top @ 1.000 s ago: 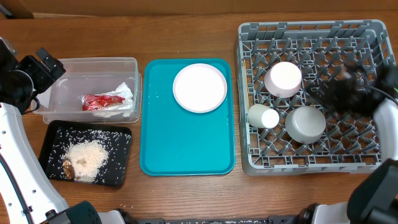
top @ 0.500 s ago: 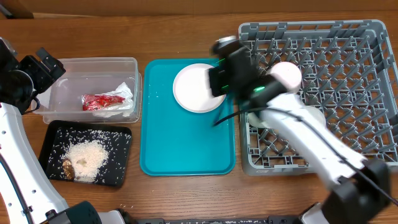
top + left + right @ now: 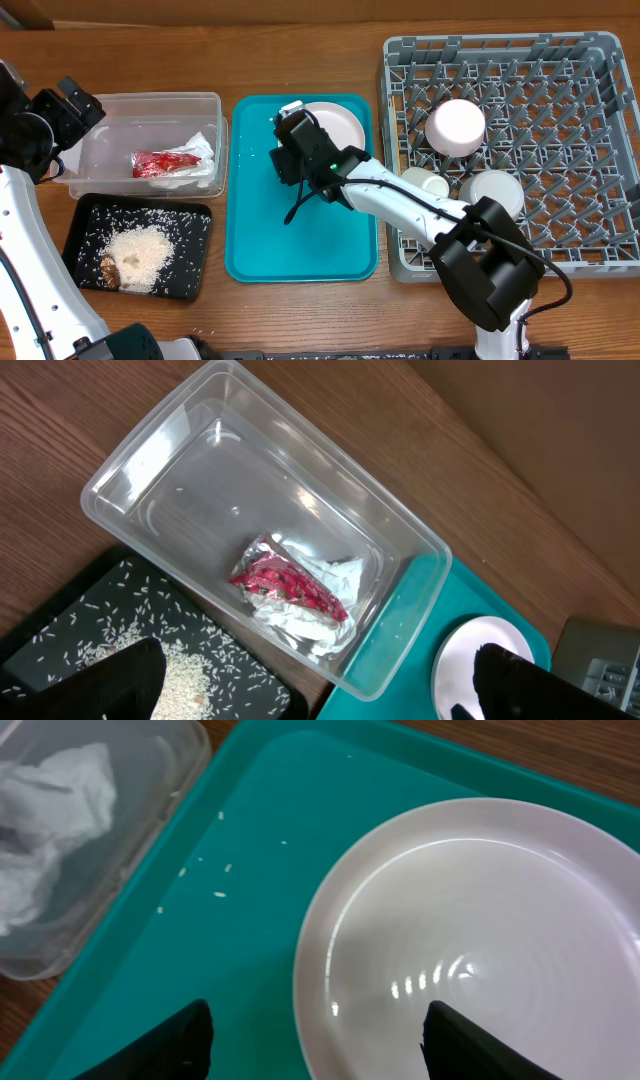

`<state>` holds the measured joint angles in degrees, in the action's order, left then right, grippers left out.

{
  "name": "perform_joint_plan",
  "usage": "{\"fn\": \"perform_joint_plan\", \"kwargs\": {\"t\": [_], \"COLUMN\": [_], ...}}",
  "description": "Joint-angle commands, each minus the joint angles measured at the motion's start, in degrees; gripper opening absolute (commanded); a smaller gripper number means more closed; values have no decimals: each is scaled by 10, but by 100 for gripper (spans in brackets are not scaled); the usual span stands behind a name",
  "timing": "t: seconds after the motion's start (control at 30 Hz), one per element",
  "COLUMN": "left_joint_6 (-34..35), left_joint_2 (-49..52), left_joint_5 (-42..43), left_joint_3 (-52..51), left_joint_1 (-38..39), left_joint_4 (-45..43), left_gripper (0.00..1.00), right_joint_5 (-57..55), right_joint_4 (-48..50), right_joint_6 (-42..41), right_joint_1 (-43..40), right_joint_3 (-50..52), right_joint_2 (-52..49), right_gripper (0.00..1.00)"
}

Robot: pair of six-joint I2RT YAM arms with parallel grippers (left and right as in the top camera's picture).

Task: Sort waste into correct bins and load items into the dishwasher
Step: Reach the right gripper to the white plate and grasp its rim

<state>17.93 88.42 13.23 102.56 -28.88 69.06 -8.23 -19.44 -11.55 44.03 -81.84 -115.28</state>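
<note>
Taking the table's far edge as twelve o'clock, the right gripper [image 3: 295, 150] hangs low over the large teal rectangular plastic tray [image 3: 300, 240]. It is at the nine-o'clock rim of the round pale-pink plate [image 3: 342, 125], which lies flat at the tray's twelve-o'clock end. Its jaws stand well apart and hold nothing. From the wrist, one finger [image 3: 170, 1045] is over bare teal and the other is over the plate [image 3: 480, 920], whose rim runs between them. Whether either finger touches, I cannot tell. A few loose rice grains [image 3: 222, 880] dot the tray nearby.

The left gripper [image 3: 75, 105] is well away, at ten o'clock of the clear rectangular plastic tub [image 3: 105, 140], spread fully open and empty. Inside the tub the red shiny snack wrapper [image 3: 163, 163] rests on the crumpled white paper napkin [image 3: 203, 148].

Just beside the tub, at its six o'clock, is the shallow black rectangular tray [image 3: 195, 225]. It carries a heap of white rice [image 3: 140, 255] with a small brown food lump [image 3: 107, 270] at its eight o'clock.

At three o'clock of the teal tray stands the large square grey plastic dish rack [image 3: 560, 100]. It holds a round white bowl [image 3: 455, 127], a small white cup [image 3: 425, 183] on its side, and a second, greyer round bowl [image 3: 495, 195].
</note>
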Motion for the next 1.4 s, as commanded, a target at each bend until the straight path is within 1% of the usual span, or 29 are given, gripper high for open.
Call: {"fn": "perform_joint_plan", "kwargs": {"t": [0.0, 0.13, 0.23, 0.33, 0.47, 0.63, 0.67, 0.8, 0.97, 1.03, 1.2, 1.37], "left_joint_6": [5, 5, 5, 5, 5, 5, 5, 5, 5, 5, 5, 5], "left_joint_2": [1, 1, 1, 1, 1, 1, 1, 1, 1, 1, 1, 1], "left_joint_5": [3, 3, 3, 3, 3, 3, 3, 3, 3, 3, 3, 3], "left_joint_3": [3, 3, 3, 3, 3, 3, 3, 3, 3, 3, 3, 3], "left_joint_1": [0, 0, 0, 0, 0, 0, 0, 0, 0, 0, 0, 0], "left_joint_4": [0, 0, 0, 0, 0, 0, 0, 0, 0, 0, 0, 0], "left_gripper": [100, 100, 100, 100, 100, 100, 100, 100, 100, 100, 100, 100], "right_joint_5": [62, 75, 74, 68, 68, 69, 68, 68, 68, 68, 68, 57], "right_joint_4": [19, 23, 28, 34, 42, 50, 52, 53, 52, 51, 41, 26], "right_joint_6": [0, 0, 0, 0, 0, 10, 16, 31, 31, 31, 32, 56], "right_joint_1": [2, 2, 2, 2, 2, 2, 2, 2, 1, 1, 1, 1], "right_joint_3": [-7, -7, -7, -7, -7, -7, -7, -7, -7, -7, -6, -6], "right_joint_2": [-13, -27, -45, -57, -61, -72, -76, -89, -90, -90, -90, -90], "right_gripper": [69, 67, 61, 58, 53, 52, 48, 39, 37, 34, 18, 15]}}
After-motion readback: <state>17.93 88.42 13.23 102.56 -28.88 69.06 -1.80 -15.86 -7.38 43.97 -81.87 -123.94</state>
